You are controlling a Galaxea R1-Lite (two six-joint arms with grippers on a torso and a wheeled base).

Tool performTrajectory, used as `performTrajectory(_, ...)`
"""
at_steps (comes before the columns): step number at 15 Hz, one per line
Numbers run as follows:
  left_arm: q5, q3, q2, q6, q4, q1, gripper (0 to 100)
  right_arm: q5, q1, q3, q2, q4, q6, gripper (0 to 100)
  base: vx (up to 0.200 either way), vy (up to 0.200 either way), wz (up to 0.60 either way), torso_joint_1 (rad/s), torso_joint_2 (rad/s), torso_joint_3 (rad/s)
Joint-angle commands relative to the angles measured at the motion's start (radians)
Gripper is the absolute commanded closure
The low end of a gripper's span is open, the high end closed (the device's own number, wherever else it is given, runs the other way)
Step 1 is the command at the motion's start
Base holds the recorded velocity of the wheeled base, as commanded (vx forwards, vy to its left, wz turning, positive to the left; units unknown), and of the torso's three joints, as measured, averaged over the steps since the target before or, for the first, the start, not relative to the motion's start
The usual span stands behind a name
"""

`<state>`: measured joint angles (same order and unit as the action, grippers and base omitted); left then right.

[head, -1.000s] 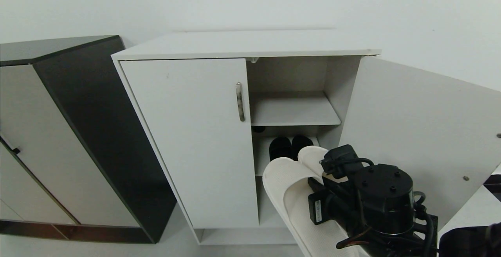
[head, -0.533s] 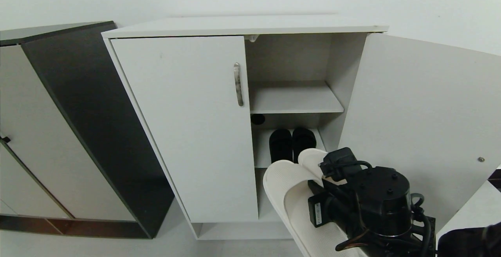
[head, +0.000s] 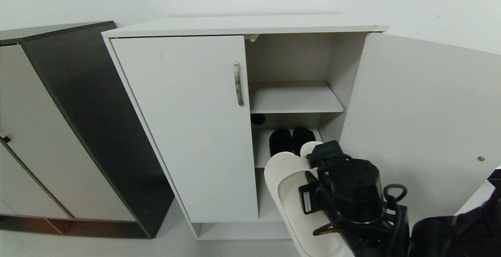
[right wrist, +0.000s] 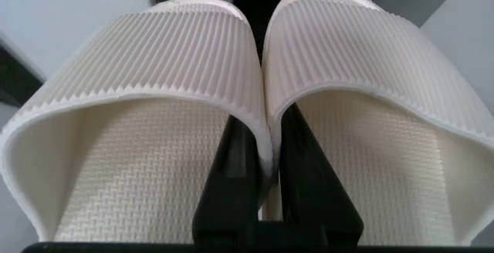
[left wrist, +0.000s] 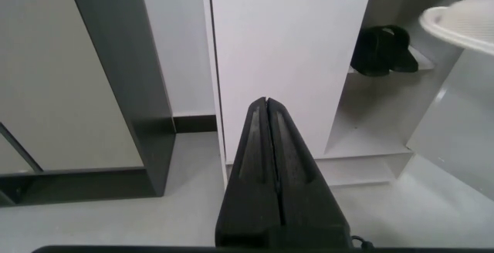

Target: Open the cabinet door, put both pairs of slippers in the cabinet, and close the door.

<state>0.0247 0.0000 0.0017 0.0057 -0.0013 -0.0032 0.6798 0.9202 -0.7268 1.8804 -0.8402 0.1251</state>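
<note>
Stock before you, by head view:

1. White two-door laminate cabinet, at your 12 o'clock against a pale wall.
   - Left-hand white door: shut, with an upright brushed-metal bar handle on its 3 o'clock edge.
   - Right-hand white door: swung wide open towards your 3 o'clock, inner face turned to you.
   - Upper white shelf: bare where you can see it.
   - Middle white shelf: carries the pair of black slide slippers, side by side, toes pointing inward. A small dark round hole in the back panel sits behind them at their 11 o'clock.

2. Pair of cream-white ribbed slide slippers, at your 5 o'clock.
   - Held in the air just outside the open compartment, in front of and below the black pair, toes towards the cabinet.
   - Not yet on any shelf.

3. Right gripper.
   - Jaws clamped on the two adjoining inner straps of the cream-white slippers, pressing them together.
   - One slipper hangs on each side of the fingers.

4. Left gripper.
   - Jaws pressed together, nothing between them.
   - Held low, well apart from the cabinet, facing the shut door.

5. Dark grey tall cabinet with pale front panels, at your 9 o'clock, standing just beside the white cabinet.
</note>
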Motion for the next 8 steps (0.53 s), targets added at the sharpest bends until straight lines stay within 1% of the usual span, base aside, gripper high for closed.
performTrajectory(1,0.0,0.0,0.0,0.0,0.0,0.0,100,0.069,-0.003,-0.2,0.031,0.207,0.07,100,0.0,0.0,0.0,0.0,0.0,0.0)
performTrajectory(2,0.0,0.0,0.0,0.0,0.0,0.0,100,0.142,-0.003,-0.339,0.032,0.368,0.125,100,0.0,0.0,0.0,0.0,0.0,0.0)
performTrajectory(3,0.0,0.0,0.0,0.0,0.0,0.0,100,0.173,-0.003,-0.395,0.04,0.414,0.142,100,0.0,0.0,0.0,0.0,0.0,0.0)
performTrajectory(4,0.0,0.0,0.0,0.0,0.0,0.0,100,0.205,-0.004,-0.473,0.051,0.448,0.153,100,0.0,0.0,0.0,0.0,0.0,0.0)
performTrajectory(5,0.0,0.0,0.0,0.0,0.0,0.0,100,0.21,-0.006,-0.514,0.054,0.454,0.14,100,0.0,0.0,0.0,0.0,0.0,0.0)
performTrajectory(8,0.0,0.0,0.0,0.0,0.0,0.0,100,0.224,-0.021,-0.551,0.059,0.454,0.097,100,0.0,0.0,0.0,0.0,0.0,0.0)
